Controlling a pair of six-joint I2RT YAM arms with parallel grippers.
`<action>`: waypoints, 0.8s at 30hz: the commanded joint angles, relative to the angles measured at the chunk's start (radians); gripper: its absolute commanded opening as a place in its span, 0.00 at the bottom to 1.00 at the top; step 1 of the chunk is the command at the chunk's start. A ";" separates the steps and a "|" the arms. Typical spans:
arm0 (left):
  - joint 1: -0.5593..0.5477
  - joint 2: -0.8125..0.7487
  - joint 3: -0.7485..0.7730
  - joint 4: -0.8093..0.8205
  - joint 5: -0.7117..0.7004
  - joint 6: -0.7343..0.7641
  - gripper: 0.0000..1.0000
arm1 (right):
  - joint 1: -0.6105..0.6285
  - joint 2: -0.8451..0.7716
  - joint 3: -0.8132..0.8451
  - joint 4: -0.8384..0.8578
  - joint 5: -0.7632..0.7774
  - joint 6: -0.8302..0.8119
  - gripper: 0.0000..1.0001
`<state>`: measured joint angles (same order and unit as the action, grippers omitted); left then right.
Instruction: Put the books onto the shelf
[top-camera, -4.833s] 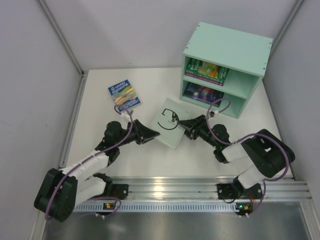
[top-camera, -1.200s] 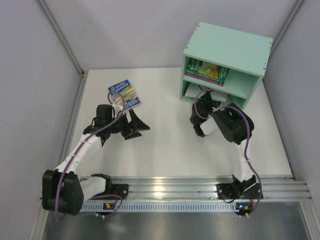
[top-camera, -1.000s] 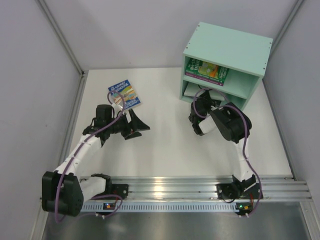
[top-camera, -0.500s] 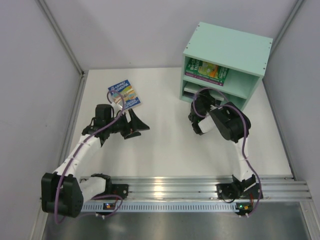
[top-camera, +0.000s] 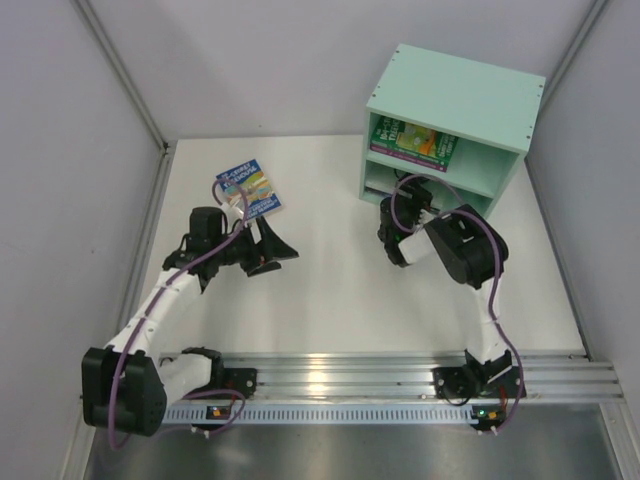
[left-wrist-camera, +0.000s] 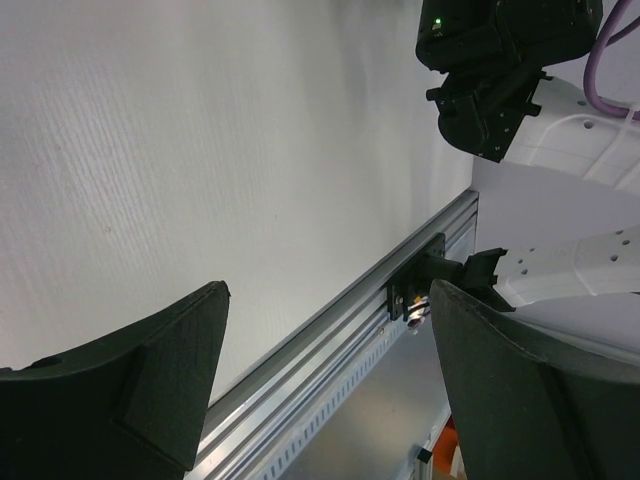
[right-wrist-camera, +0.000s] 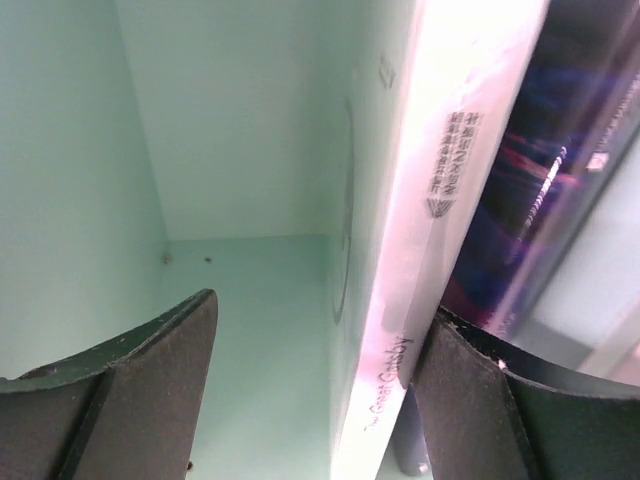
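White table (top-camera: 330, 300), 1 blue book (top-camera: 250, 188) flat at far left, mint-green shelf (top-camera: 455, 100) standing far right

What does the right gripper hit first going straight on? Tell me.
Probably the shelf's back wall, seen between the right gripper's open jaws, though depth is unclear; the pale green book lies close beside one jaw.

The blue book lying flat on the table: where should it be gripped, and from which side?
Probably its near short edge, coming in low from the left end effector side. The blue book lies flat and thin on the table, so only an edge can be pinched, and that edge is closest to that arm.
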<state>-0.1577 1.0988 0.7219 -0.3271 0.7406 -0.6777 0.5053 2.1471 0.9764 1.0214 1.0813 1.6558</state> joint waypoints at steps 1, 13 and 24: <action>0.001 -0.037 0.039 -0.004 0.003 0.021 0.86 | -0.002 -0.096 0.007 -0.059 -0.110 0.110 0.73; 0.001 -0.073 0.016 -0.015 -0.015 0.029 0.86 | -0.001 -0.184 0.024 -0.454 -0.297 0.206 0.74; 0.001 -0.091 0.004 -0.033 -0.029 0.040 0.86 | 0.001 -0.227 -0.051 -0.428 -0.339 0.193 0.58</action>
<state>-0.1577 1.0374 0.7219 -0.3660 0.7162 -0.6605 0.5011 1.9831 0.9318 0.5816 0.7509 1.8626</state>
